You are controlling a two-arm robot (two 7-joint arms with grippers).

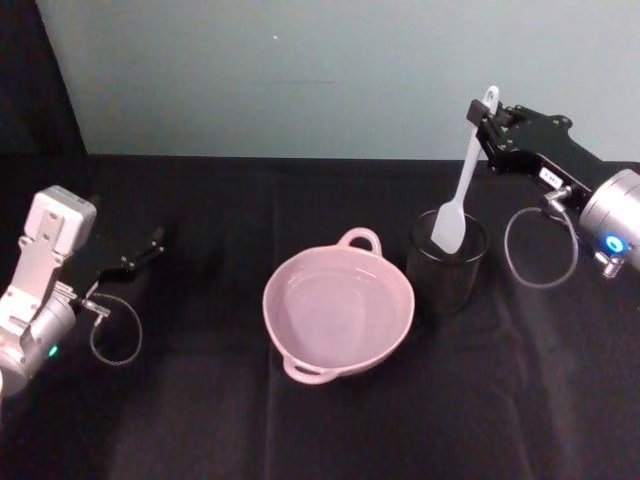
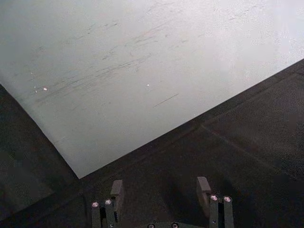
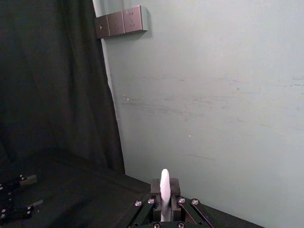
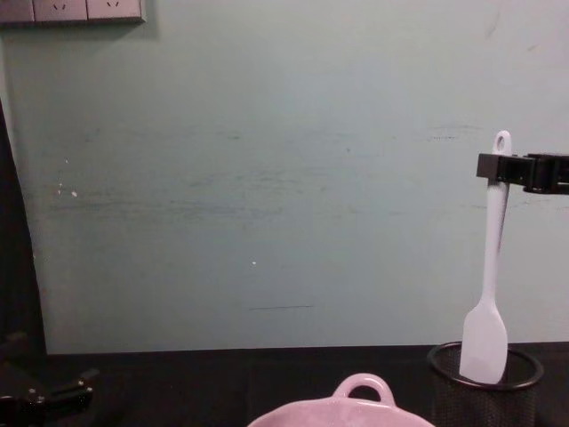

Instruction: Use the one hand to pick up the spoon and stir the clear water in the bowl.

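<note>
Right gripper (image 1: pixel 488 125) clamps the white spatula-headed spoon (image 1: pixel 462 190) near its holed handle end, the upright head dipping just inside the rim of the black wire-mesh cup (image 1: pixel 447 272). The pick-up looks nearly done; next it must lift clear and carry the spoon left to the water-filled pink bowl (image 1: pixel 270 300) beside the cup. Left gripper (image 1: pixel 145 250) sits parked, fingers apart, over the black-draped table (image 1: pixel 200 420) before a pale green wall (image 1: pixel 300 70).

The mesh cup (image 1: pixel 446 282) crowds the bowl's (image 1: pixel 340 318) right, perhaps touching; open tablecloth (image 1: pixel 200 400) elsewhere.
</note>
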